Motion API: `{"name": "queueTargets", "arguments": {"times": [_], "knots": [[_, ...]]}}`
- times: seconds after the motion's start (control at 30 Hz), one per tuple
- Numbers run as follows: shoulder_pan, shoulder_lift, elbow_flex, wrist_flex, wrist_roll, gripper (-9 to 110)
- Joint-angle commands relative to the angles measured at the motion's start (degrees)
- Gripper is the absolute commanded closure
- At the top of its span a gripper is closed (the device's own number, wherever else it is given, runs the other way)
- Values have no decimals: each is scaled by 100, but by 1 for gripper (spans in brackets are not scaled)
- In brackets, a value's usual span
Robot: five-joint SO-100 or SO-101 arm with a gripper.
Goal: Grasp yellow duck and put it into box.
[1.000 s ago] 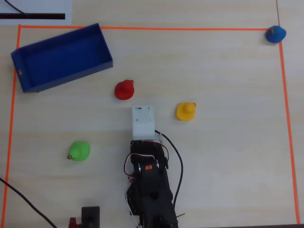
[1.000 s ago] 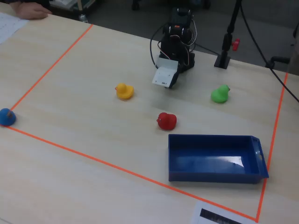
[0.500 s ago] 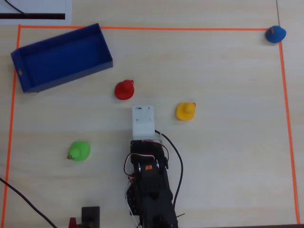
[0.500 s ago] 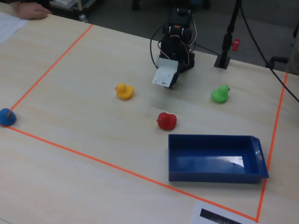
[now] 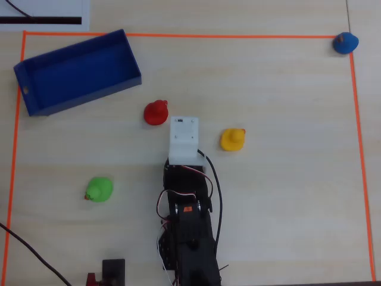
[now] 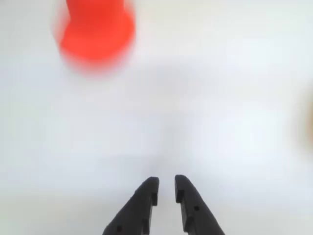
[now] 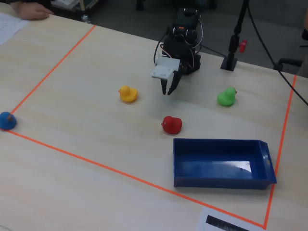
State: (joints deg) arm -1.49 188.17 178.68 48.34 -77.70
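The yellow duck (image 5: 232,140) sits on the pale wooden table, also in the fixed view (image 7: 128,94). The blue box (image 5: 89,98) stands empty at the far left of the overhead view and near the front right of the fixed view (image 7: 219,182). My gripper (image 7: 168,90) hangs a little above the table between the yellow duck and the red duck, holding nothing. In the wrist view my gripper (image 6: 166,183) shows two black fingers with only a narrow gap. A faint yellow blur touches that view's right edge.
A red duck (image 5: 156,112) sits just left of my white wrist mount (image 5: 183,140) and shows blurred in the wrist view (image 6: 95,29). A green duck (image 5: 99,189) sits lower left, and a blue duck (image 5: 344,43) at the top right corner. Orange tape (image 5: 178,35) borders the area.
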Motion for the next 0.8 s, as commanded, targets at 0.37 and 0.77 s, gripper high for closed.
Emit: {"name": "queueTargets", "arguments": {"times": [0.37,0.77], "knots": [[2479,-3560,-290,-7743,-44,101],[3920,-5968,-237,-8112,-1485,83]]}}
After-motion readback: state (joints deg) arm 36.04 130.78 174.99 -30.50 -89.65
